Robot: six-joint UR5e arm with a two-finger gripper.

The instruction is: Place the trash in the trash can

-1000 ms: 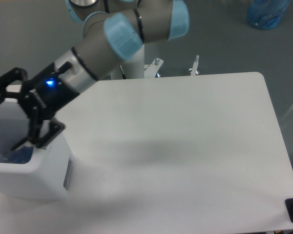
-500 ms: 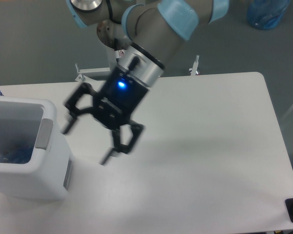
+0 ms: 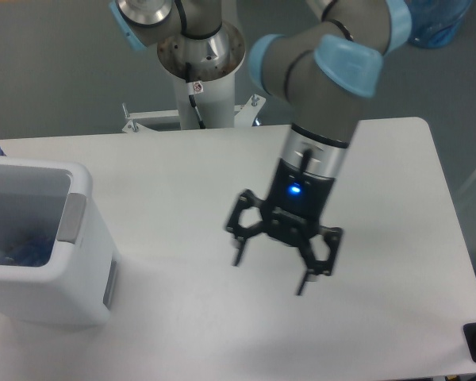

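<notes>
Trash can: white, boxy, rounded corners, a grey handle panel on the side that faces the arm; stands upright at the left edge of the white tabletop, partly cut off by the picture's left border. Contents: something bluish and clear lies low inside against the near wall, most likely the crushed bottle; its outline is blurred and only part of it shows over the rim. The wrapper cannot be made out, whether inside the can or elsewhere. Gripper: black, two fingers, pointing down over the middle of the tabletop, well apart from the trash can. Fingers spread wide, one to the left and one to the right, with bare tabletop showing between them; nothing is held and nothing is touched by either finger. A blue light glows on the gripper's body just above the fingers. The fingertips hang well above the tabletop; a faint shadow lies under and to the left of them. Arm: grey with light blue joint covers, reaching from its white post at the far edge of the tabletop. Other items: a blue water jug on the floor at the top right, only partly in view.
</notes>
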